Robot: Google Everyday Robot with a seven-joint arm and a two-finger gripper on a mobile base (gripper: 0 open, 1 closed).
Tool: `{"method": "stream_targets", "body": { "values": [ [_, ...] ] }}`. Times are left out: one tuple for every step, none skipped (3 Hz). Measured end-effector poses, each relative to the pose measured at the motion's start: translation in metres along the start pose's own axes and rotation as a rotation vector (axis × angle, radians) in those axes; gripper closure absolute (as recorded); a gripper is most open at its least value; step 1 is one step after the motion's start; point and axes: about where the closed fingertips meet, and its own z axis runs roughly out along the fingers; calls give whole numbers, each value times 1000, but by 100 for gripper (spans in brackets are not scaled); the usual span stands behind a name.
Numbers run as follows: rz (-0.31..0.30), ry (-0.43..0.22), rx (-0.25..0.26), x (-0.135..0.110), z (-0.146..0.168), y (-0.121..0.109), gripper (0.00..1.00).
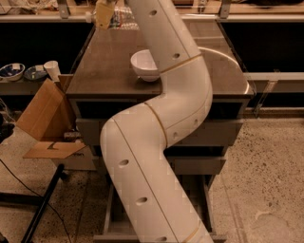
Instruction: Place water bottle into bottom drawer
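Across the middle of the view my white arm bends up over the brown cabinet top. Below, the bottom drawer is pulled out, mostly hidden behind me, and nothing shows inside it. A white bowl sits on the top. My gripper is at the far upper edge, with what I take to be the water bottle at it. Whether it is clamped I cannot tell. I judge the carry down and the release are both left to do.
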Motion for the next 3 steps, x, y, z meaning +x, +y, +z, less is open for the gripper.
{"method": "stream_targets", "body": {
  "values": [
    [40,-9,-28,-2,51,26,100],
    [79,-9,33,4,57,49,100],
    [67,-41,136,-3,14,61,100]
  ]
}}
